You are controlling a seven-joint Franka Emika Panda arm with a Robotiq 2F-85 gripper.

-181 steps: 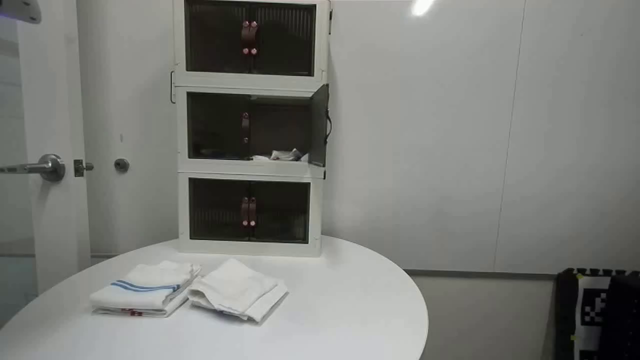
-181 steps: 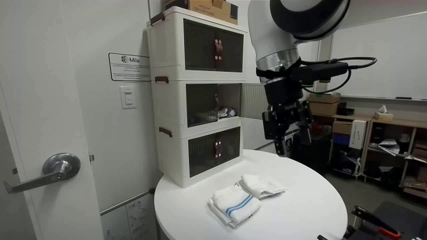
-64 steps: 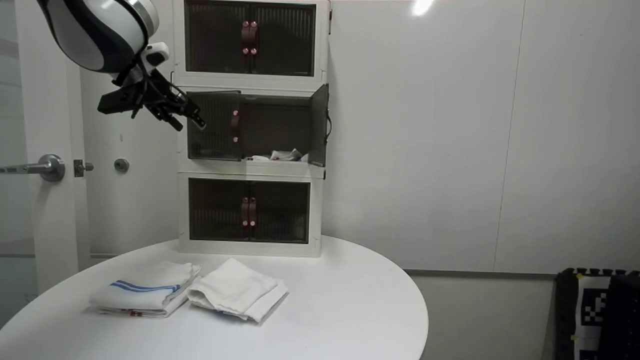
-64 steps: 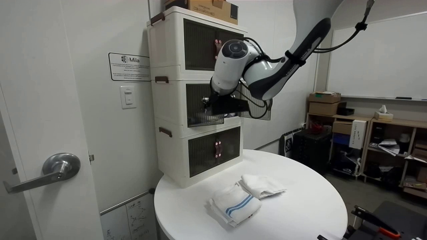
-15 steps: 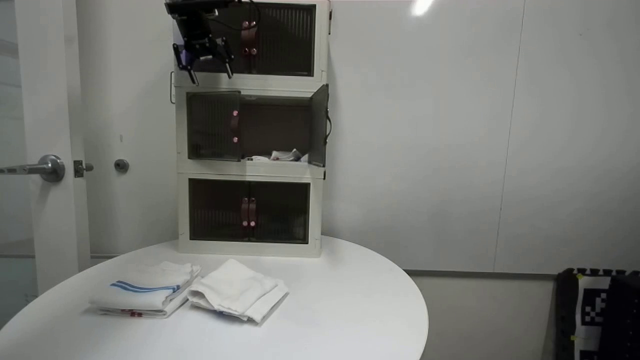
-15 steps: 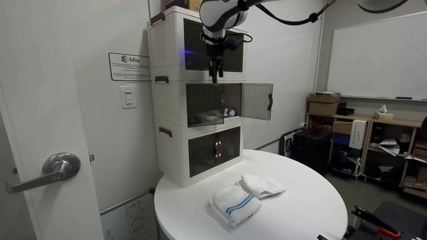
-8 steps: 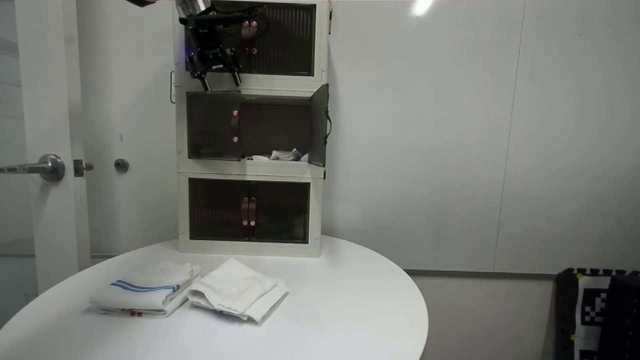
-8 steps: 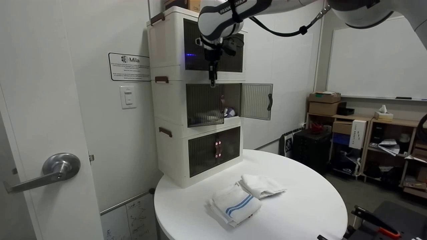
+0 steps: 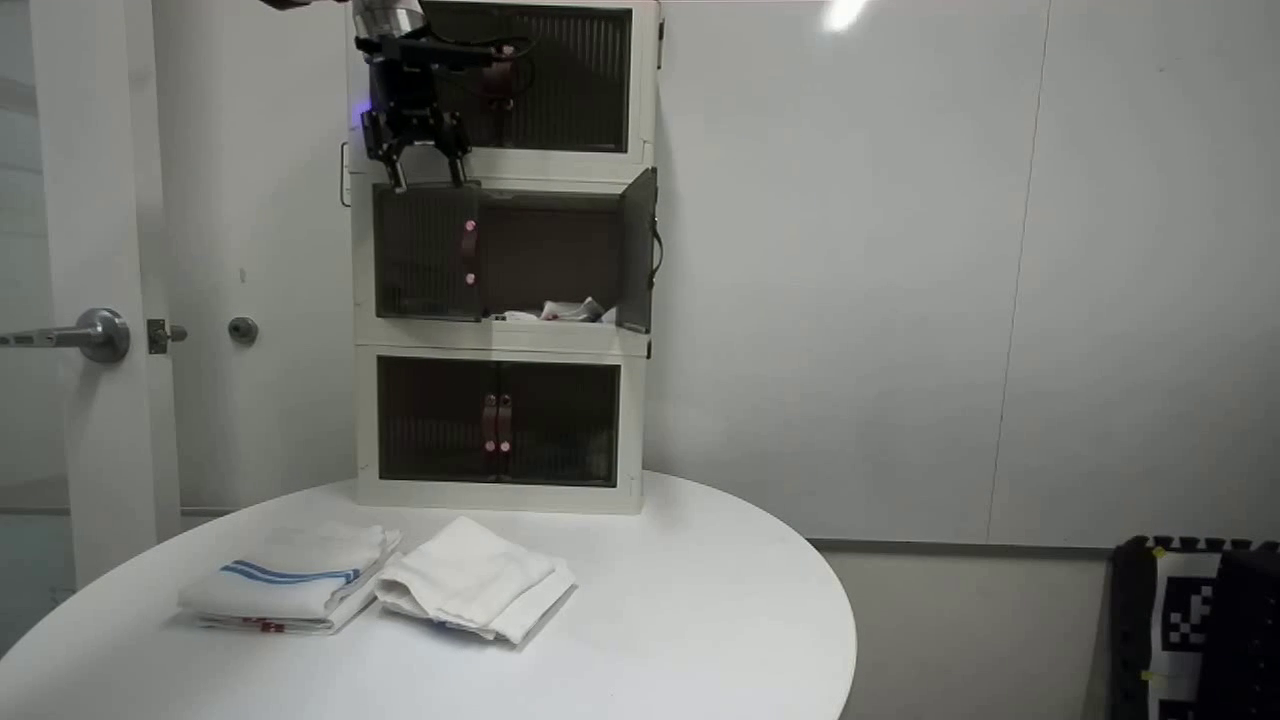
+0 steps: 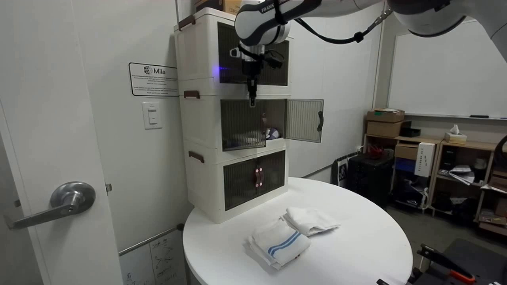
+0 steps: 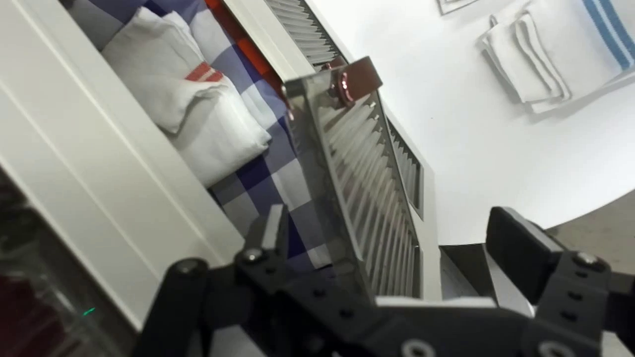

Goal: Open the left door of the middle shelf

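Smoky-grey L door point(image 9: 425, 255) stood ajar on mid shelf point(image 9: 420, 332); prob. light, stiff & slick, so best taken by its strap point(image 9: 469, 252) or hooked from behind. Pincer point(image 9: 429, 186), spread wide w/ nothing held, hung nr door's top.

Passable into middle shelf point(image 9: 570, 338) through gap between left door point(image 9: 425, 255), ajar near spread pincer point(image 9: 429, 186), and right door point(image 9: 638, 255), standing wide. Obstructed low inside by folded white cloth point(image 11: 223, 134).
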